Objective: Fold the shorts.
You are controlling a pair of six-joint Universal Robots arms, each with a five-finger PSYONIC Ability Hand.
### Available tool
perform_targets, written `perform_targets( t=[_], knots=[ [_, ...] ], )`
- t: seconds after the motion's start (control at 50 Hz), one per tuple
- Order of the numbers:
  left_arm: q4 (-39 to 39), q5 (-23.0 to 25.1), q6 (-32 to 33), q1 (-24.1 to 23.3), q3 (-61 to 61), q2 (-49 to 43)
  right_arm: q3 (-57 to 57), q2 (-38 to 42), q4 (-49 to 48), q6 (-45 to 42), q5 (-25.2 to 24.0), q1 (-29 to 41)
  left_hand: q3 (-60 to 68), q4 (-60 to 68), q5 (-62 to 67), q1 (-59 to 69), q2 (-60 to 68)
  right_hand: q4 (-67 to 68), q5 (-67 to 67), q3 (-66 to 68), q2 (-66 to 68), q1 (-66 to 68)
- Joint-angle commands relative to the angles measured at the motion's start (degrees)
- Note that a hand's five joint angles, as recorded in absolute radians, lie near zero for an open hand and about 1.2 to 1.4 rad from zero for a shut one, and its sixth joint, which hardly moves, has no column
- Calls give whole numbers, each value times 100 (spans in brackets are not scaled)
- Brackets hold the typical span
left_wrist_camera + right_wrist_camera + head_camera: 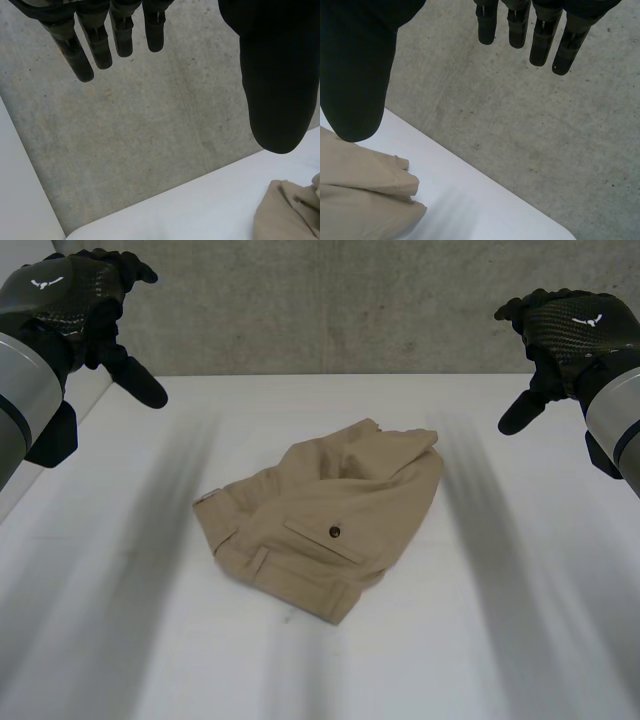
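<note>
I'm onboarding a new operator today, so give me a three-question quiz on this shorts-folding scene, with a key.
1. True or false: the left hand is gripping the tan shorts.
2. Multiple choice: the shorts are A) lying rumpled near the middle of the white table, B) hanging off its edge, C) held in the air.
3. Fill in: the right hand has its fingers ____.
Key: 1 false; 2 A; 3 open, holding nothing.

Soft, even light falls from above. The white table (120, 660) is bright and matte. The shorts (320, 520) cast a faint shadow along their near edge.
</note>
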Motion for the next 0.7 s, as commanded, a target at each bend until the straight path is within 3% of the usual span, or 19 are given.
perform_targets(
  t=[0.02, 0.12, 0.16, 0.22, 0.3, 0.46, 0.6, 0.7],
  knots=[
    [20, 34, -56, -7, -80, -6, 16, 0, -21, -5, 56, -2, -144, -98, -42, -36, -97, -340, -362, -221, -156, 203],
    [21, 340, 23, -209, -344, -50, -10, 0, 5, -206, -102, 7, 227, 273, 328, 335, 274, -340, -362, -221, -156, 203],
    [-41, 708, 67, -471, -501, -103, 33, 53, 102, -618, -233, 16, 210, 256, 311, 318, 257, -340, -362, -221, -156, 203],
    [-24, 1157, 190, -814, -738, -339, 156, 123, 348, -1716, -532, -2, 427, 473, 528, 535, 474, -340, -362, -221, -156, 203],
    [-41, 1387, 366, -1122, -932, -725, 341, 220, 480, -2894, -638, 7, 1519, 1565, 1620, 1627, 1566, -340, -362, -221, -156, 203],
    [3, 1256, 437, -1738, -916, -1911, 684, 474, 498, -3345, -884, 24, 1471, 1518, 1573, 1579, 1518, -340, -362, -221, -156, 203],
    [73, 834, 366, -1835, -951, -2476, 895, 939, 445, -3353, -1577, 16, 1471, 1518, 1573, 1579, 1518, -340, -362, -221, -156, 203],
    [503, 632, 366, -2020, -986, -2687, 895, 1248, 436, -3354, -1746, 59, 1471, 1518, 1573, 1579, 1518, -340, -362, -221, -156, 203]
  ],
)
